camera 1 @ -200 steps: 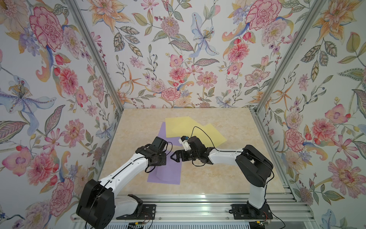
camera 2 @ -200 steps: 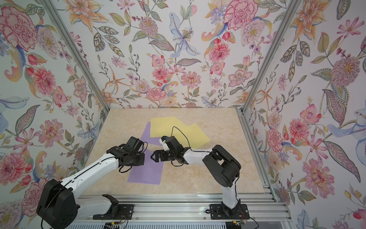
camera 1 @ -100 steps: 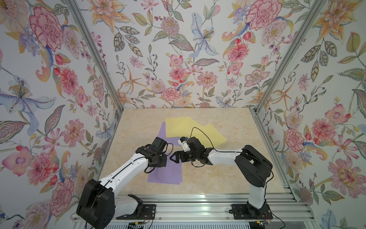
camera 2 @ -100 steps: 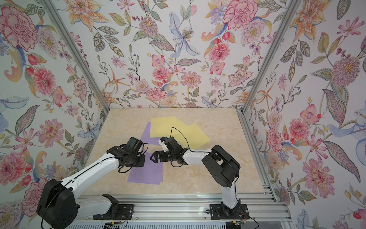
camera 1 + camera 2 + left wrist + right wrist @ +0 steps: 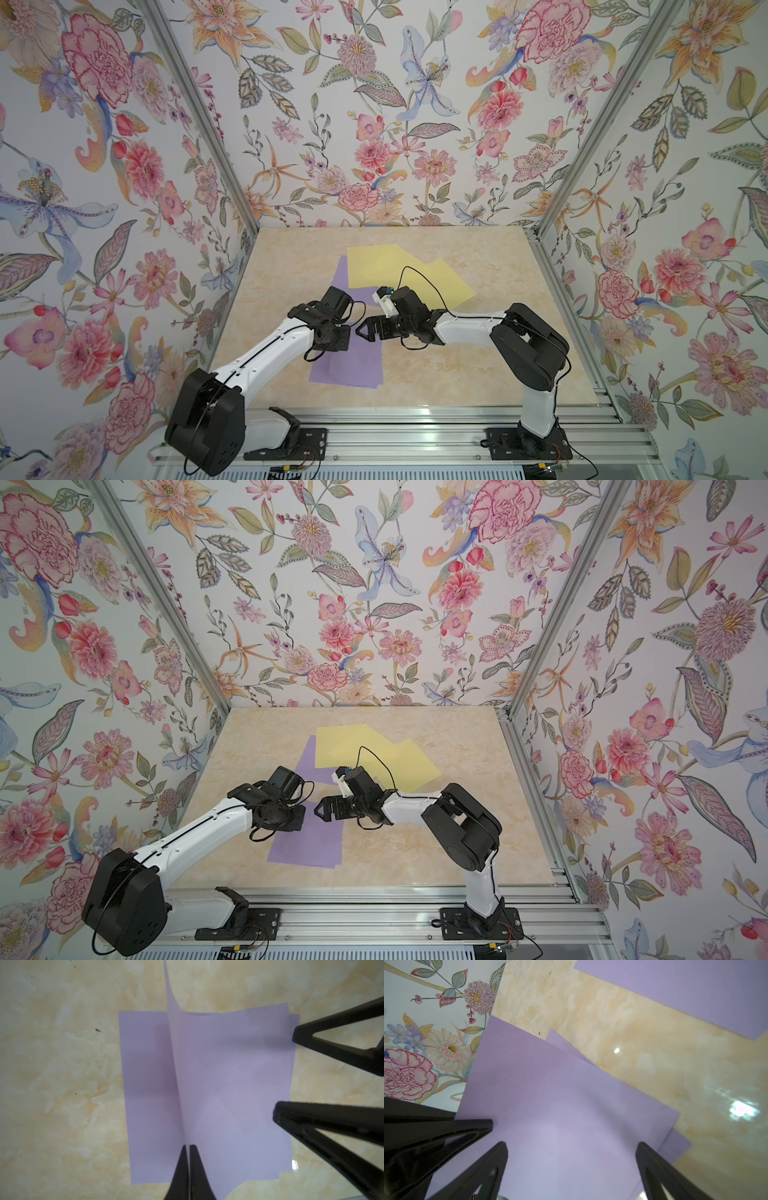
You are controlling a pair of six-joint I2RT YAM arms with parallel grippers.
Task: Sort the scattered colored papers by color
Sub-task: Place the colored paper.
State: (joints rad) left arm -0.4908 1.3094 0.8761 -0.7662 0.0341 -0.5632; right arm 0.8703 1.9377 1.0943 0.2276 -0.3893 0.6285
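Nudged the right gripper (image 5: 360, 330) a touch closer to the left gripper (image 5: 188, 1147) since a second back

Got the left pinched shut on the edge of a purple sheet (image 5: 218, 1084), lifted and curling above the purple pile (image 5: 345, 370) at the front of the table (image 5: 457, 365), and the right spread wide open just over that pile, holding nothing. Looks about halfway: purples mostly stacked, but one stray purple (image 5: 341, 274) tucked under the three overlapping yellow sheets (image 5: 374, 266) further back, yellows not squared up yet

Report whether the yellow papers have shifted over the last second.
No. The yellow papers lie where they did, their corners at the same spots against the far edge of the table in both top views.
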